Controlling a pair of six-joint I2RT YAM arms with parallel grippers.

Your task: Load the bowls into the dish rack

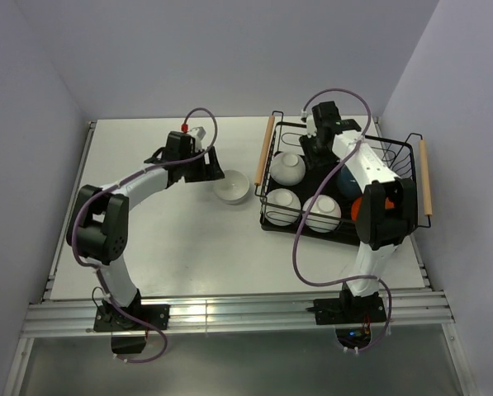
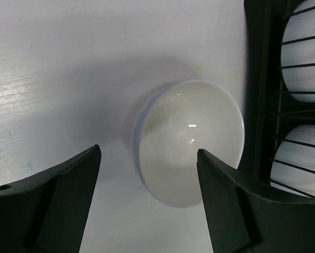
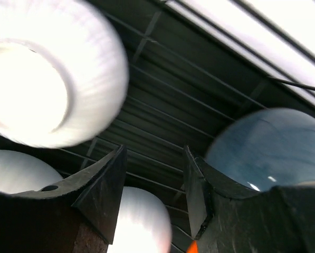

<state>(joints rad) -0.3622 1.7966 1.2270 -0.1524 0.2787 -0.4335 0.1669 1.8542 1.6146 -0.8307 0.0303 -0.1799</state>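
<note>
Both arms reach forward from the near edge of the table (image 1: 172, 256). The left gripper (image 2: 149, 153) hangs spread wide over a lone white bowl (image 2: 189, 142), upright on bare tabletop just beside the dish rack (image 1: 399, 153), with open room to its left. The right gripper (image 3: 152, 153), jaws parted on nothing, hovers inside the rack among three white bowls (image 1: 288, 167), a blue bowl (image 3: 268, 150) and an orange bowl (image 1: 358, 208). Pale walls (image 1: 229, 49) enclose the table.

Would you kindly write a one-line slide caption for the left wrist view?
Open left gripper lined up on a white bowl sitting on the table beside the dish rack.
</note>
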